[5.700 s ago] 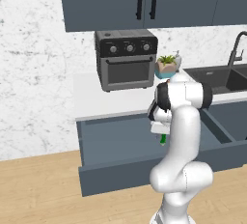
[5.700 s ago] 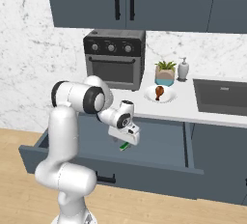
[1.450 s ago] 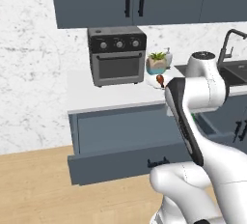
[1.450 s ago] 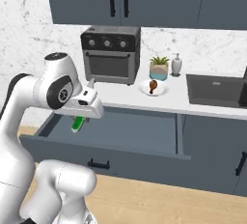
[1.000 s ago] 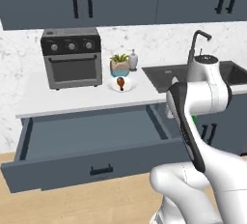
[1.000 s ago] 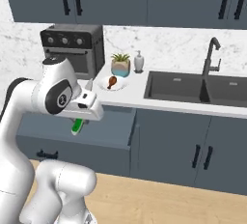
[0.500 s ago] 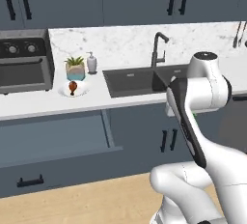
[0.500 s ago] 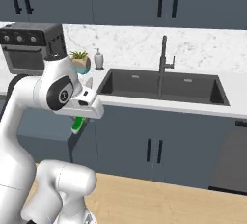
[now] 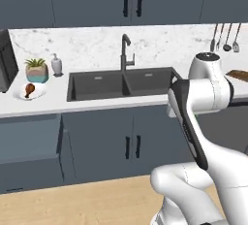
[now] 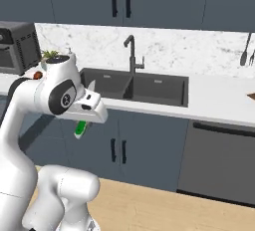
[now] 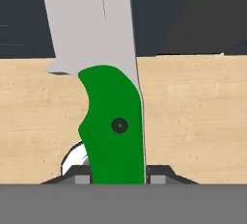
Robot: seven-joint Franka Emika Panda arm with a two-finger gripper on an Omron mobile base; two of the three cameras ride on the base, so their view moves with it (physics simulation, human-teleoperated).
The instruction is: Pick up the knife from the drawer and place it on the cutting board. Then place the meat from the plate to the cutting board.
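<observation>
Knife [image 11: 113,121] clamped in jaws, carried low before the sink cabinets

Green handle pinched between the two finger tips [image 11: 82,178], pale blade pointing away over wooden floor [image 11: 202,117]. Meat [image 9: 29,89] lying on plate [image 9: 39,93] at left of bench [image 9: 145,100], beside potted plant [image 9: 37,70]. Drawer [image 9: 29,146] open at lower left. Cutting board [image 9: 238,75] at far right of bench

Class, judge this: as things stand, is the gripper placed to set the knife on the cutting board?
Probably not yet. The gripper holds the knife low before the sink cabinets, while the cutting board lies far along the counter.
</observation>
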